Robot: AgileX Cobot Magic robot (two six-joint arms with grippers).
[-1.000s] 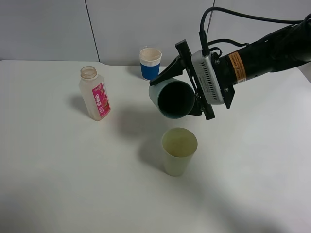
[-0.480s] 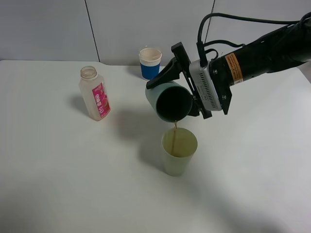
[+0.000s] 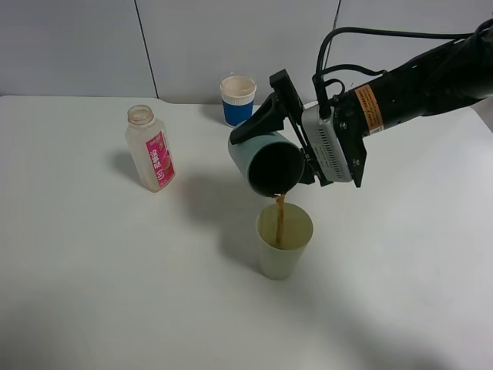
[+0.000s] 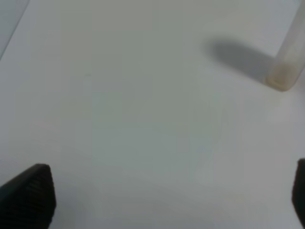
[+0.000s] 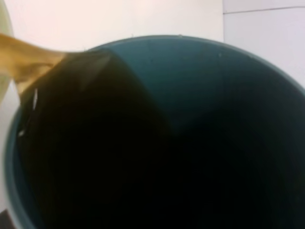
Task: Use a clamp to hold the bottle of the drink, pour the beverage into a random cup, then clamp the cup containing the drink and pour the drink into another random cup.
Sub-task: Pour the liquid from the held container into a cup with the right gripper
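The teal cup (image 3: pixel 266 159) is held clamped in the right gripper (image 3: pixel 286 146), tipped steeply above the pale yellow-green tumbler (image 3: pixel 283 240), and a thin brown stream (image 3: pixel 280 220) is seen falling from its lip into the tumbler's mouth. In the right wrist view the dark drink (image 5: pixel 95 143) is seen gathered at the low side of the teal cup's rim (image 5: pixel 157 40).

The left gripper (image 4: pixel 171 200) is spread wide and holds nothing; it hangs over bare table (image 3: pixel 92 270). The pink-labelled bottle (image 3: pixel 150 149) stands upright, well apart from the pour, and the blue-banded white cup (image 3: pixel 238 99) stands behind.

The stream is judged to land inside the tumbler, though toward the side nearer the teal cup. If the tilt is steepened quickly, the flow could thicken and arc past the rim onto the table. If the tilt is eased slowly, drink could dribble down the teal cup's outer wall. The light tumbler could be tipped if the teal cup is lowered against its rim.
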